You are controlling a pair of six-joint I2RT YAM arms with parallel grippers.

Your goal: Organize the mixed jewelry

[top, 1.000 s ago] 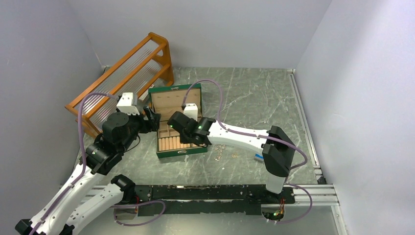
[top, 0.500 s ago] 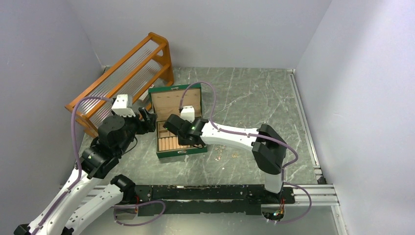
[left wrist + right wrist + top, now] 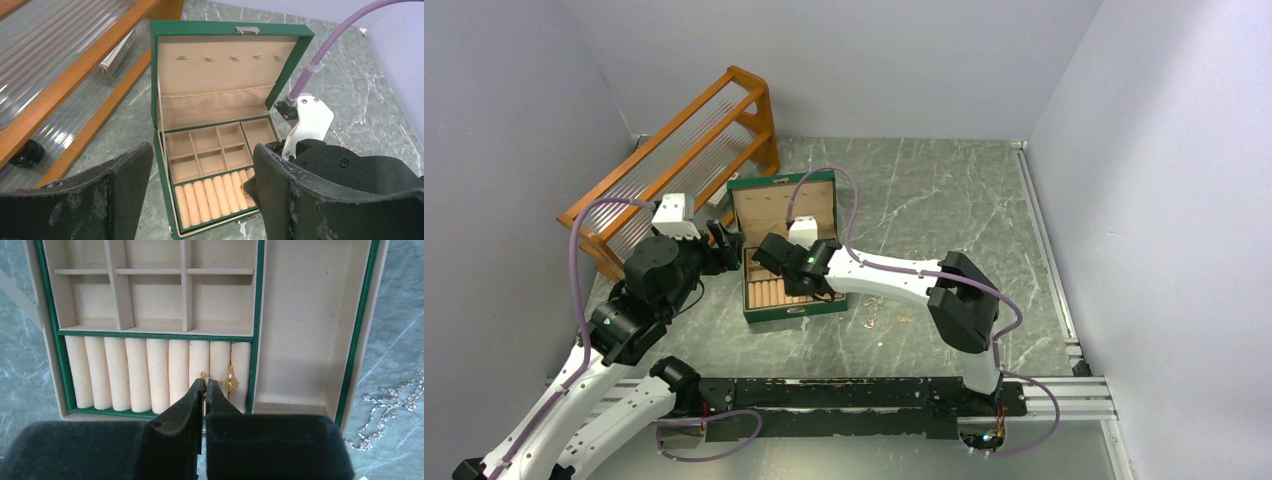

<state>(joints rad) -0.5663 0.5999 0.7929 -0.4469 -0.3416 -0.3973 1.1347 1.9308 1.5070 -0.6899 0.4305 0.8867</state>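
The right gripper (image 3: 204, 388) was pressed together on a small gold earring (image 3: 202, 376) over the ring rolls (image 3: 140, 372) along the green box's (image 3: 357, 340) front edge, beside a clover earring (image 3: 230, 384) tucked between rolls. The left gripper (image 3: 202, 165) stood spread at the box's left side. Loose chains (image 3: 390, 401) lay on the bench (image 3: 944, 200) right of it. A label (image 3: 117, 54) in the wooden rack (image 3: 762, 115) was too small to read.

Wooden rack (image 3: 686, 140) stands at rear left of grey marbled table (image 3: 944, 200). Small white red-marked item (image 3: 118, 49) lies on its lower shelf.
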